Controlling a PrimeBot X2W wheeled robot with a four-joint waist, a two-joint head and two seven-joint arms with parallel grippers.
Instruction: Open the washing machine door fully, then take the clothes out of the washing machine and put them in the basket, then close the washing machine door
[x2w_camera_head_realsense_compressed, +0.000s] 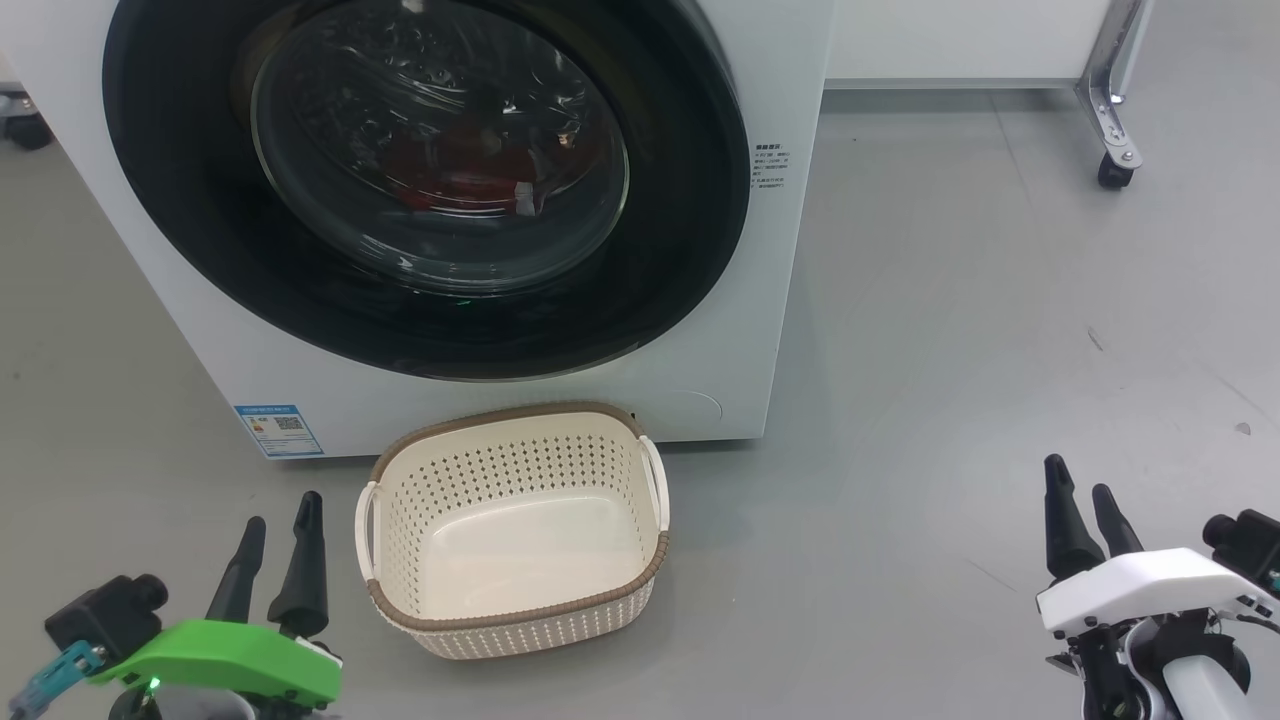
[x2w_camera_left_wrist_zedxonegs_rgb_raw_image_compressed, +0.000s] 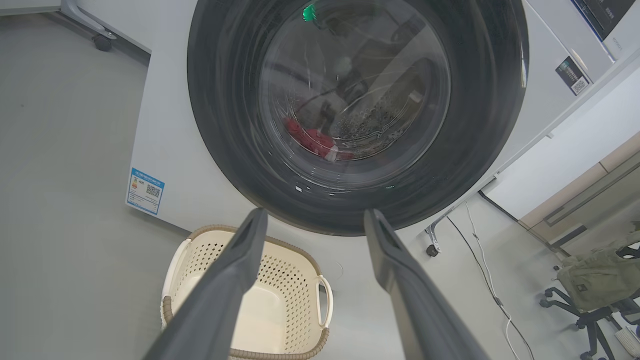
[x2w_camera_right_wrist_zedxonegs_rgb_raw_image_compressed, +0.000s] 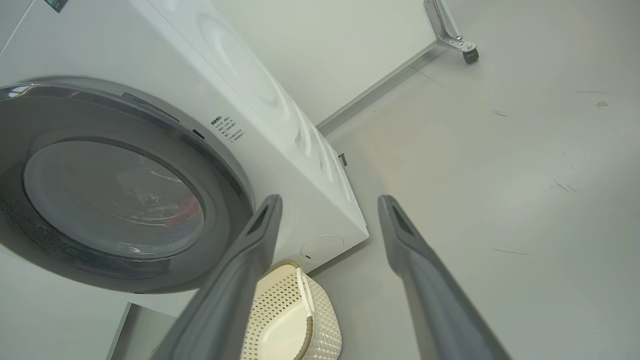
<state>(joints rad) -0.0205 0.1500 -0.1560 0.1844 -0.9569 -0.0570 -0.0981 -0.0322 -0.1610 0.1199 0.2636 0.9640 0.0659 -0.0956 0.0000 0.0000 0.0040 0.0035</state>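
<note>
Left gripper: fingers spread wide, nothing between them, low at the near left, just beside the basket's left handle. In its wrist view the two fingers pointed up toward the lower rim of the door.

Right gripper: fingers also spread and empty, low at the near right over bare floor, well apart from basket and machine.

Basket: upright on the floor between the grippers, nearer the left one. Its far rim sat just in front of the foot of the washing machine, below the door. Nothing in it; the pale bottom showed bare.

Washing machine door: looked shut. The black rim lay flat against the white front in the right wrist view, with no gap seen.

Clothes: a red heap low in the drum, seen dimly through the glass bowl.

Progress, as judged: none of the three steps done. The door was not yet opened, the clothes were all inside and the basket empty. Opening, unloading and closing all remained. The door's handle or catch could not be made out.
</note>
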